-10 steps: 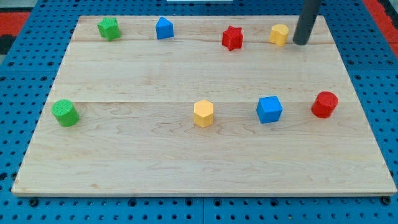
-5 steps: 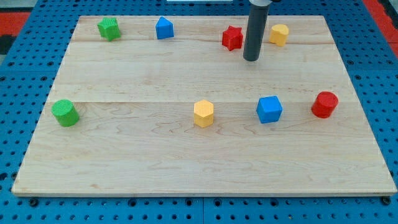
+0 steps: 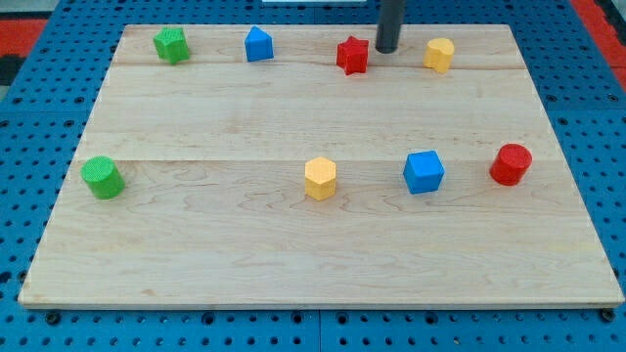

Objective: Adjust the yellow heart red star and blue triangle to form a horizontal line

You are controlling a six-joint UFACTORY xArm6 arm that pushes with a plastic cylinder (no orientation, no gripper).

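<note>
The yellow heart, red star and blue triangle lie in a rough row near the view's top edge of the wooden board. The blue triangle sits a little higher than the other two. My tip is between the red star and the yellow heart, close to the star's right side; I cannot tell whether it touches.
A green star-like block sits at the top left. A green cylinder, a yellow hexagon, a blue cube and a red cylinder lie across the middle.
My tip moved from right of the yellow heart, down and left past it, then up between heart and star. The red star has shifted slightly left and up.
</note>
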